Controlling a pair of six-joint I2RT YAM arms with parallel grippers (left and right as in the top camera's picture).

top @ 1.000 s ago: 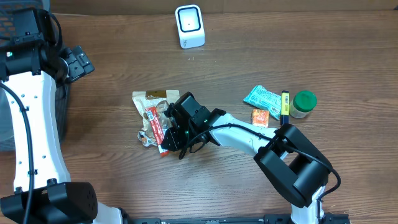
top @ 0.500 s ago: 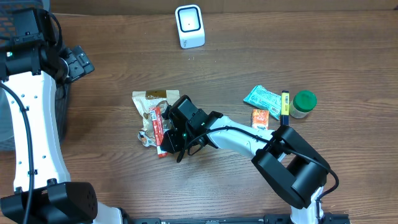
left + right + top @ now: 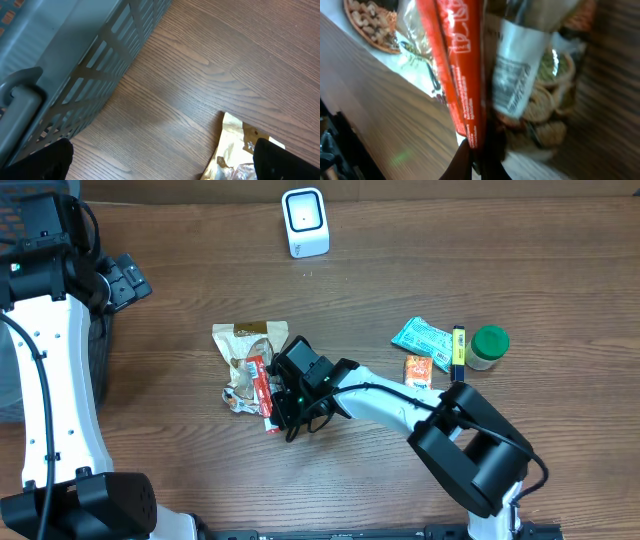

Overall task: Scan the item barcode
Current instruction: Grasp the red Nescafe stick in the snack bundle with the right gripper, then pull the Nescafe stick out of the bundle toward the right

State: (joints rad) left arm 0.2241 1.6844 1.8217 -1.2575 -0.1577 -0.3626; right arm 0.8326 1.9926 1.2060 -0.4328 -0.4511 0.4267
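A long red snack packet (image 3: 261, 386) lies in the middle of the table on a gold snack bag (image 3: 243, 344). My right gripper (image 3: 276, 414) is shut on the red packet's near end. In the right wrist view the red packet (image 3: 460, 75) runs up from my pinched right gripper (image 3: 483, 156), with a clear bag of nuts (image 3: 534, 95) beside it. The white barcode scanner (image 3: 305, 222) stands at the far edge. My left gripper (image 3: 126, 280) hangs open at the far left, holding nothing. In the left wrist view its open fingertips (image 3: 50, 160) frame bare wood and a corner of the gold bag (image 3: 234, 150).
A grey slatted basket (image 3: 65, 60) sits at the table's left edge, under the left arm. To the right lie a teal packet (image 3: 423, 337), an orange packet (image 3: 417, 368), a dark pen-like stick (image 3: 459, 351) and a green-lidded jar (image 3: 488, 346).
The right jaws have closed onto the red packet, and the packet has swung slightly to the right. The left arm has not moved.
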